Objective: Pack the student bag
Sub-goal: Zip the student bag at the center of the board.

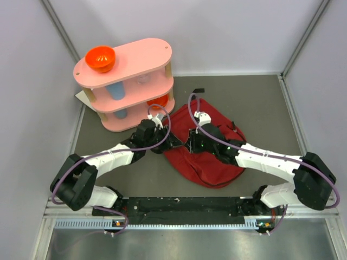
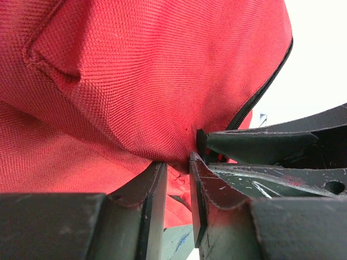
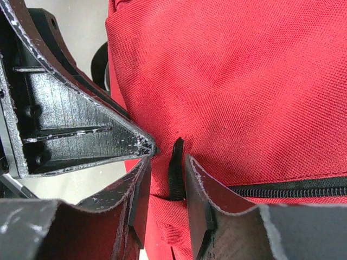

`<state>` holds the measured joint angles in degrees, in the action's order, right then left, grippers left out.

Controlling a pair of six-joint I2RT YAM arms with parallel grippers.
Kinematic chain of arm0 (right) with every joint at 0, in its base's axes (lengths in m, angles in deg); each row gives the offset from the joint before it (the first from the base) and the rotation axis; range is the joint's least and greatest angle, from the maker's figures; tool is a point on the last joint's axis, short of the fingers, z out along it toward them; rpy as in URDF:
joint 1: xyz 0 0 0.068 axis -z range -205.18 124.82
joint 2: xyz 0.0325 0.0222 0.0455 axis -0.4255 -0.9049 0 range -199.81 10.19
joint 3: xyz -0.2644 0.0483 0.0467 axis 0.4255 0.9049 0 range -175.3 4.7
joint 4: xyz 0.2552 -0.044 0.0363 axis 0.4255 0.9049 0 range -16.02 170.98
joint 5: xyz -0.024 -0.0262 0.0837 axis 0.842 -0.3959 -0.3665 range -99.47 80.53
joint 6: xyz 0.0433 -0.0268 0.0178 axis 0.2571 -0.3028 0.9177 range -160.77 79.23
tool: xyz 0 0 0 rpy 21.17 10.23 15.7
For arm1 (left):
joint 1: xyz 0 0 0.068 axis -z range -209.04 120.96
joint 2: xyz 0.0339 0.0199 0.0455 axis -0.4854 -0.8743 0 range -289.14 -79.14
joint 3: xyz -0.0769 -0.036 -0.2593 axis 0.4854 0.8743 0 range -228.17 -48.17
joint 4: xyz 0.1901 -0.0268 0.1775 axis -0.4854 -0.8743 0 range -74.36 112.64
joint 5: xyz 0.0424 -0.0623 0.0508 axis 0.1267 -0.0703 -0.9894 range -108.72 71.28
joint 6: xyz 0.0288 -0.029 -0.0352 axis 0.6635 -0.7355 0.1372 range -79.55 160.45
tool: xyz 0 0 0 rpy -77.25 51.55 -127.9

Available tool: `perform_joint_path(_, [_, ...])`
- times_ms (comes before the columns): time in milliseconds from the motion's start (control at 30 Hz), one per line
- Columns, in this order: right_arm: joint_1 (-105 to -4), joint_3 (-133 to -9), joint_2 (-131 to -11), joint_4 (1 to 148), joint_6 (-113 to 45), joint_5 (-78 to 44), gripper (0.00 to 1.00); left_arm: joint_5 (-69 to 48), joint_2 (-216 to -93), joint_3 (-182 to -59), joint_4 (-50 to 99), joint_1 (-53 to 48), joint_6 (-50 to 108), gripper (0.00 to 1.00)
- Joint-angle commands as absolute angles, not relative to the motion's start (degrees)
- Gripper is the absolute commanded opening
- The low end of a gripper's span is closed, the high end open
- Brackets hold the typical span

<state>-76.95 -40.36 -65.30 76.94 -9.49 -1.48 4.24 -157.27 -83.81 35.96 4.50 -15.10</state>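
Bright and even in the top view, lit softly from overhead. Only faint, short shadows beside the pink shelf (image 1: 135, 59) and under the arms on the grey table (image 1: 260, 103). Slightly soft in fine detail.

Crisp on the weave of the student bag (image 2: 162, 81) in the left wrist view, with a dark shadow inside the fold at upper left. Blown out to near white in the upper right corner. Blurred along the bottom, on the near parts of the left gripper (image 2: 178, 168).

Equally sharp on fabric and zip teeth in the right wrist view. Soft on the near parts of the right gripper (image 3: 167, 162). Small glints on scuffed black plastic at left.
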Motion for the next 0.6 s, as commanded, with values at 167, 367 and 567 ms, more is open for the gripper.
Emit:
perform_joint_path(167, [-79.06, -43.99, -66.19, 78.81, -11.86, 4.14, 0.32, 2.46, -154.73, -86.23, 37.23, 4.62, -14.04, 0.24])
perform_joint_path(367, [-79.15, -45.48, -68.82, 80.05, -12.3, 6.34, 0.3, 2.29, -153.94, -86.58, 36.44, 4.62, -13.6, 0.18])
perform_joint_path(567, [-79.15, -47.68, -72.51, 80.49, -12.38, 7.23, 0.25, 2.55, -153.94, -85.97, 36.26, 4.54, -13.43, 0.1])
